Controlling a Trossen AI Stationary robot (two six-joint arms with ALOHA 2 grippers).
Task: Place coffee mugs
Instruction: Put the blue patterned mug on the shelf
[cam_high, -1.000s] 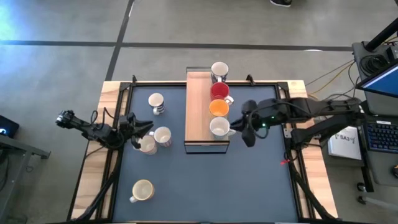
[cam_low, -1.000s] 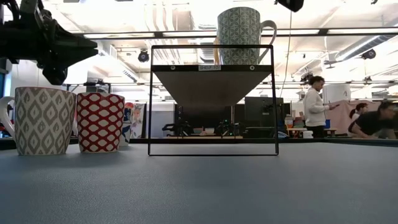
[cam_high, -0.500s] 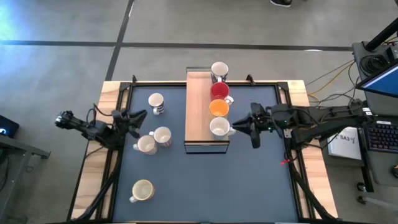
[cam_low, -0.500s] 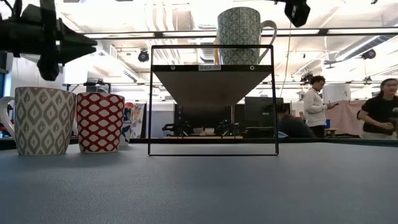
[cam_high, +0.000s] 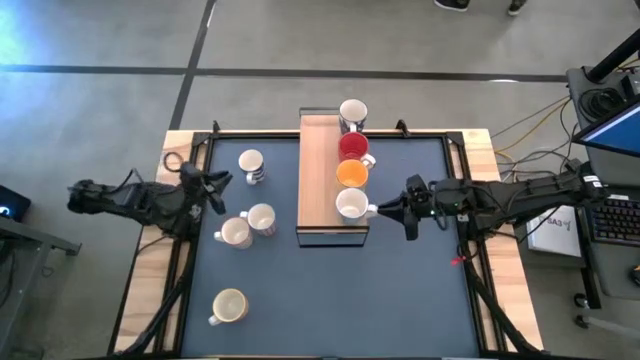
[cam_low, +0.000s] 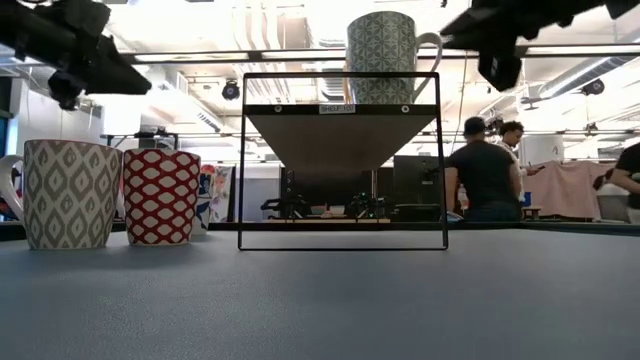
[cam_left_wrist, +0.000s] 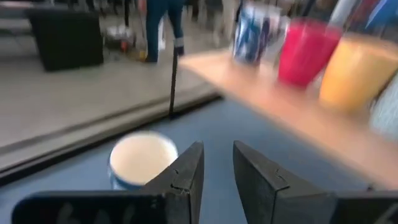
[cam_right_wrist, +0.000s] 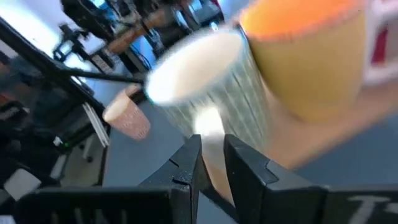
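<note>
A wooden shelf (cam_high: 318, 180) stands mid-table and carries a row of mugs: a dark-patterned one (cam_high: 352, 112), a red one (cam_high: 352, 147), an orange one (cam_high: 351, 173) and a white green-patterned one (cam_high: 351, 204) at the near end. Several more mugs stand on the mat: a banded one (cam_high: 250, 163), a pair (cam_high: 262, 218) (cam_high: 235, 232) and a cream one (cam_high: 230, 306). My right gripper (cam_high: 392, 210) hangs just right of the green-patterned mug's handle (cam_right_wrist: 208, 127), narrowly open and empty. My left gripper (cam_high: 215, 182) hangs left of the banded mug (cam_left_wrist: 142, 158), narrowly open and empty.
The shelf's black wire frame (cam_low: 243, 160) stands on the dark mat. A grey-patterned mug (cam_low: 65, 195) and a red-patterned mug (cam_low: 160, 197) show at the left in the low view. People stand in the room beyond the table. The mat right of the shelf (cam_high: 420, 280) is bare.
My right gripper has come down beside the green-patterned mug; the mug stays on the shelf's near end. My left gripper has pulled away from the pair of mugs, going up and toward the far left of the table.
</note>
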